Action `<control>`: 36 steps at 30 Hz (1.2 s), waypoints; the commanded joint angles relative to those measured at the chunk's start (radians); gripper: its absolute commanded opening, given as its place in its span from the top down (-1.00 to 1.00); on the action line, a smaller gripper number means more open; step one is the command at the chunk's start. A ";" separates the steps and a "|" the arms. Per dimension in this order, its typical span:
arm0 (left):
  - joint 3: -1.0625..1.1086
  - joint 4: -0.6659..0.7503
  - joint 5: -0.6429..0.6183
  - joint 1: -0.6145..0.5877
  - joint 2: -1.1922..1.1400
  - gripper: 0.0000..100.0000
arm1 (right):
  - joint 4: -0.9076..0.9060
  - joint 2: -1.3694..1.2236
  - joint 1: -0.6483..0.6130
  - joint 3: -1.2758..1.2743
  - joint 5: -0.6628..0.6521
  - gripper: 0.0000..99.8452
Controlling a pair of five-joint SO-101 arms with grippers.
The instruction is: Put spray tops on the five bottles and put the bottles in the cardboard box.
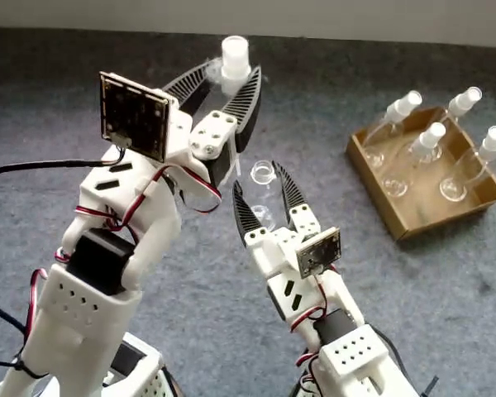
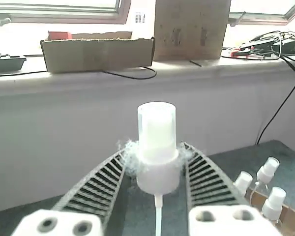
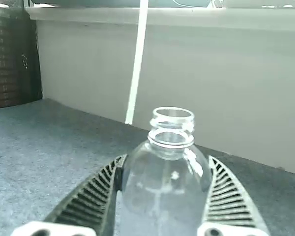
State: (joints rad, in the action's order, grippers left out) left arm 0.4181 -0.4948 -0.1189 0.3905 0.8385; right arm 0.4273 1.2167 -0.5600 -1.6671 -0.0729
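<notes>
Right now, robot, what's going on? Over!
Left gripper shut on spray top. Right gripper shut on uncapped bottle. Four capped bottles in cardboard box. Nothing in the way.

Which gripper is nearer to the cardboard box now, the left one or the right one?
Right. The right gripper, holding the uncapped bottle, stands apart from the cardboard box; the left gripper, holding a spray top, is farther from it.

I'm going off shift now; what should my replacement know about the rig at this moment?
Left gripper shut on the spray top, held raised.
Right gripper shut on the open bottle, neck uncapped.
Cardboard box holds four capped bottles.
Done: four of five.
Left: fit this top, then box the last bottle.
</notes>
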 commanded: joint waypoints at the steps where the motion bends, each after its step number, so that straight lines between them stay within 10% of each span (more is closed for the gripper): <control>1: 0.038 0.218 -0.014 0.013 0.021 0.99 | 0.025 -0.001 0.019 -0.094 -0.011 0.68; 36: 0.200 0.226 -0.060 0.059 0.122 0.99 | 0.025 -0.001 0.019 -0.097 -0.011 0.68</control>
State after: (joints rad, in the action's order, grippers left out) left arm 0.5685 -0.2708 -0.1665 0.4703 0.9383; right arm 0.4273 1.2167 -0.5600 -1.6671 -0.0729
